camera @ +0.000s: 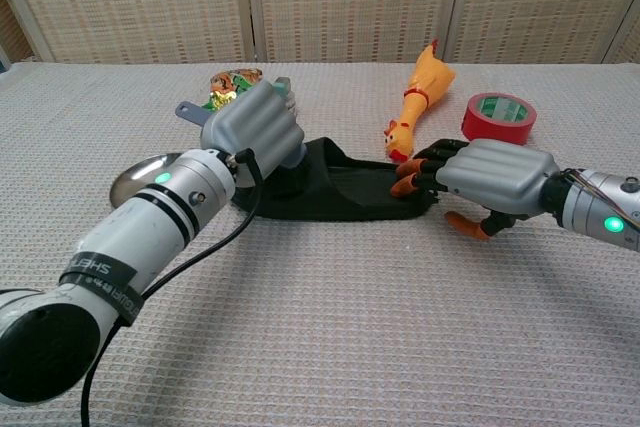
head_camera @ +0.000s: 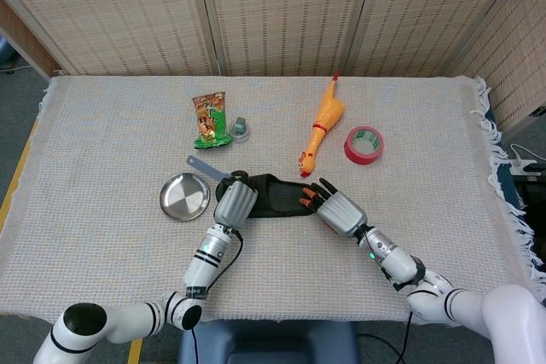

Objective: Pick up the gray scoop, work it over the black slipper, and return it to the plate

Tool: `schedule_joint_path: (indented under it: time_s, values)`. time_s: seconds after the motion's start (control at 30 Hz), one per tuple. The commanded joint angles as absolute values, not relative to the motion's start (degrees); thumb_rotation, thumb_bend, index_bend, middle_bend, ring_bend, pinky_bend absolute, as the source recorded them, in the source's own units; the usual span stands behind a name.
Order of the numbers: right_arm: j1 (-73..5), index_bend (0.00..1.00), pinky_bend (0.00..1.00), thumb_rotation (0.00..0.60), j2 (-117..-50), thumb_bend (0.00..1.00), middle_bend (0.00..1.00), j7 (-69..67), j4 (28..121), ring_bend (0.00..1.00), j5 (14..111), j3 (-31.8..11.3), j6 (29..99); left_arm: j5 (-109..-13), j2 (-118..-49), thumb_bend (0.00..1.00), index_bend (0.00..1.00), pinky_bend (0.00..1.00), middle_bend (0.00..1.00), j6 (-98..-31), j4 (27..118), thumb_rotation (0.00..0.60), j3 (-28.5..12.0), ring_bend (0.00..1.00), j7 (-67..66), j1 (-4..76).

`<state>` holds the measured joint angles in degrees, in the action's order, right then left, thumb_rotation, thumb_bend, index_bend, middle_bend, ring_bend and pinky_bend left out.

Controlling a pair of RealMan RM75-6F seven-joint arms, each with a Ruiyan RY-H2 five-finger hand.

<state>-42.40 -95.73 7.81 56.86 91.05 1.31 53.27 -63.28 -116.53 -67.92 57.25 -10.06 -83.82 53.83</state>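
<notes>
My left hand (head_camera: 236, 202) grips the gray scoop; its handle (head_camera: 205, 166) sticks out up and to the left, over the toe end of the black slipper (head_camera: 275, 197). In the chest view the same hand (camera: 255, 127) is a closed fist with the scoop handle (camera: 195, 109) behind it. My right hand (head_camera: 337, 209) presses its fingertips on the slipper's heel end, with the thumb apart on the cloth (camera: 466, 228). The round steel plate (head_camera: 184, 197) lies just left of the left hand and has nothing on it.
A snack bag (head_camera: 209, 119) and a small gray object (head_camera: 241, 130) lie behind the plate. A yellow rubber chicken (head_camera: 322, 124) and a red tape roll (head_camera: 363, 144) sit behind the slipper on the right. A woven cloth covers the table.
</notes>
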Motion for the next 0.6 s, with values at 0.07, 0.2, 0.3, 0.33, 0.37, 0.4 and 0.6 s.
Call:
schedule_joint_path:
  time_s: [0.07, 0.2, 0.3, 0.33, 0.37, 0.4, 0.6]
  values:
    - [-41.8, 0.1, 0.01, 0.6, -93.8, 0.55, 0.07, 6.8, 59.2, 0.0, 91.8, 1.3, 55.7, -63.5, -114.0, 0.57, 0.86, 1.0, 0.96, -69.6, 61.6, 0.6, -9.3, 0.76, -83.5, 51.8]
    - [-40.7, 0.02, 0.01, 0.6, -89.7, 0.55, 0.07, 4.5, 63.8, 0.0, 92.3, 0.3, 59.8, -62.9, -110.3, 0.57, 0.86, 1.0, 0.96, -72.0, 69.3, 0.6, -7.5, 0.76, -86.2, 49.0]
    - [-39.9, 0.0, 0.0, 0.6, -85.4, 0.54, 0.05, 3.2, 68.7, 0.0, 91.7, -1.0, 62.5, -60.6, -108.0, 0.57, 0.86, 1.0, 0.96, -73.4, 74.4, 0.6, -6.9, 0.76, -89.3, 47.0]
    - [-39.6, 0.0, 0.0, 0.6, -84.0, 0.54, 0.05, 3.1, 70.4, 0.0, 91.4, -1.5, 63.2, -59.7, -107.4, 0.57, 0.86, 1.0, 0.96, -73.6, 75.5, 0.6, -6.8, 0.76, -90.1, 46.6]
    - [-39.2, 0.0, 0.0, 0.6, -82.2, 0.52, 0.04, 3.1, 72.5, 0.0, 91.3, -2.0, 64.3, -58.6, -106.7, 0.57, 0.86, 1.0, 0.96, -73.9, 76.6, 0.6, -6.9, 0.76, -90.9, 46.2]
    - [-38.9, 0.0, 0.0, 0.6, -81.0, 0.5, 0.03, 3.5, 73.9, 0.0, 91.2, -2.3, 65.1, -57.9, -106.3, 0.57, 0.86, 1.0, 0.96, -74.2, 77.0, 0.6, -6.9, 0.76, -91.6, 45.9]
    - [-36.1, 0.0, 0.0, 0.6, -74.9, 0.47, 0.01, 6.5, 81.6, 0.0, 91.1, -2.2, 68.3, -53.8, -105.5, 0.57, 0.86, 1.0, 0.96, -74.0, 75.3, 0.6, -7.4, 0.76, -93.3, 45.4]
